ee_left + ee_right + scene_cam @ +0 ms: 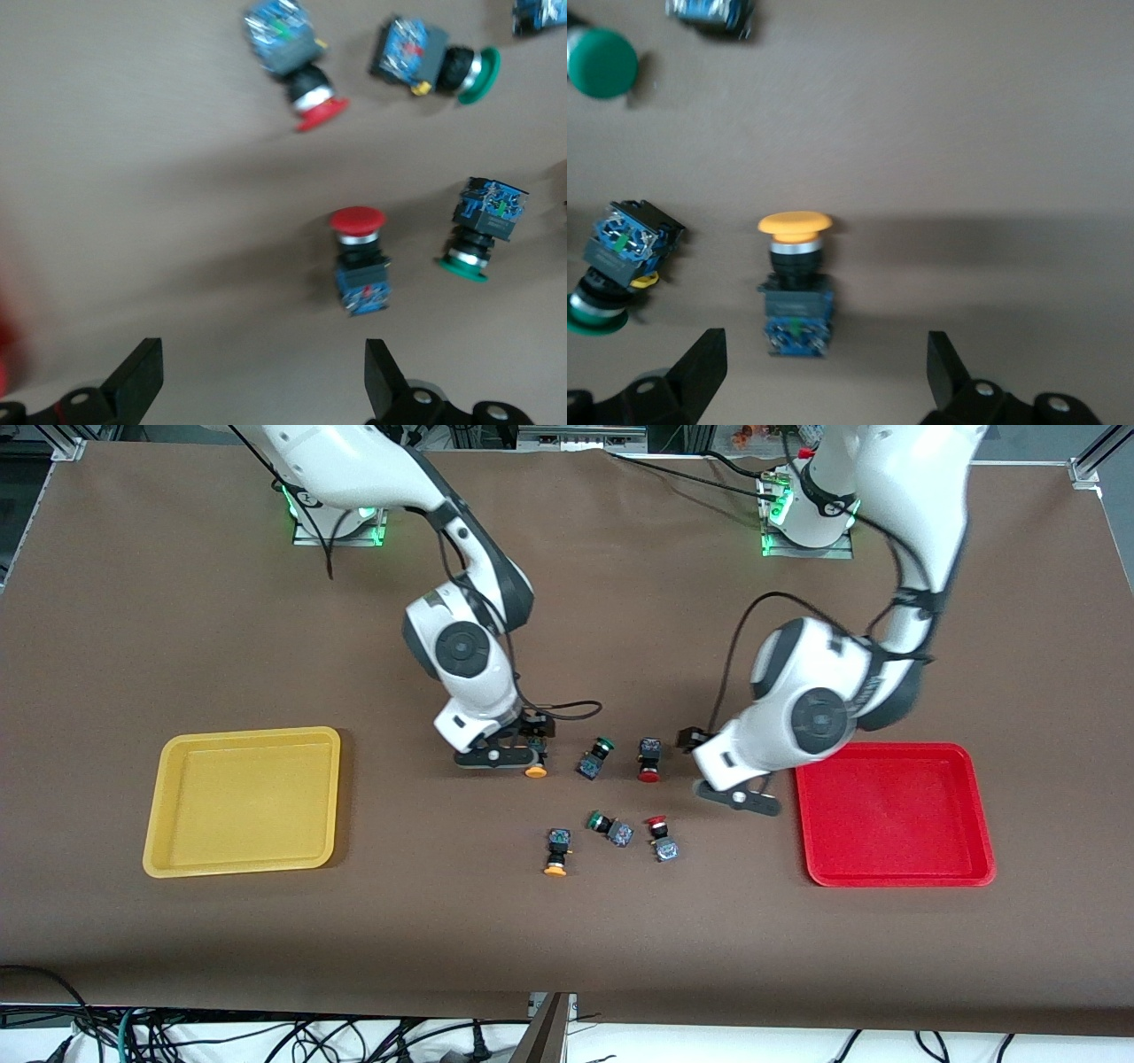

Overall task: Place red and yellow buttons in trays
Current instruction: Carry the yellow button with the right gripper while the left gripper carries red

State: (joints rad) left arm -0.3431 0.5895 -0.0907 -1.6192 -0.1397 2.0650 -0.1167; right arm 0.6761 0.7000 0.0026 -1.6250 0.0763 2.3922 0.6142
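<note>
My right gripper [528, 755] [824, 382] is open low over a yellow button [536, 771] [796, 283]; the button's body reaches between its fingertips [700, 372]. My left gripper [737, 797] [261, 390] is open and empty over the table, between a red button [649, 763] [359, 258] and the red tray [890, 815]. That button lies just ahead of its fingertips [383, 381]. The second red button [661, 838] [298, 64] and second yellow button [555, 852] lie nearer the front camera. The yellow tray [244, 806] is empty, at the right arm's end.
Two green-capped buttons lie among the others: one [595, 757] [483, 226] [616, 266] between the yellow and red buttons under the grippers, one [611, 828] [434, 55] [602, 62] nearer the front camera. The red tray is empty.
</note>
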